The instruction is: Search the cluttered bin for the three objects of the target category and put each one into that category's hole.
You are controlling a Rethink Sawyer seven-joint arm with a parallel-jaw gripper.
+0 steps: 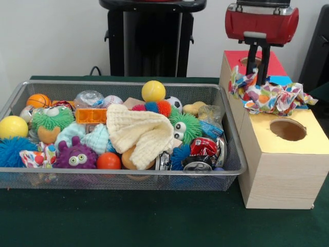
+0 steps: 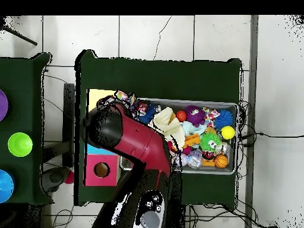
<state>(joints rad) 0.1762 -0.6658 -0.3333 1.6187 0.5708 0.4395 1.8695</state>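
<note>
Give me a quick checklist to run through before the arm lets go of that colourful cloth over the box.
1. Cloth held: ok. The gripper is shut on the patterned cloth.
2. Cloth clear of the bin: ok, it hangs over the wooden box.
3. Yellow hole open: ok, nothing blocks it.
4. Cloth over a hole: not ok, it drapes between sections, behind the yellow hole.
5. Right category hole: cannot tell.
6. Other cloths left: the cream knitted cloth lies in the bin.
</note>
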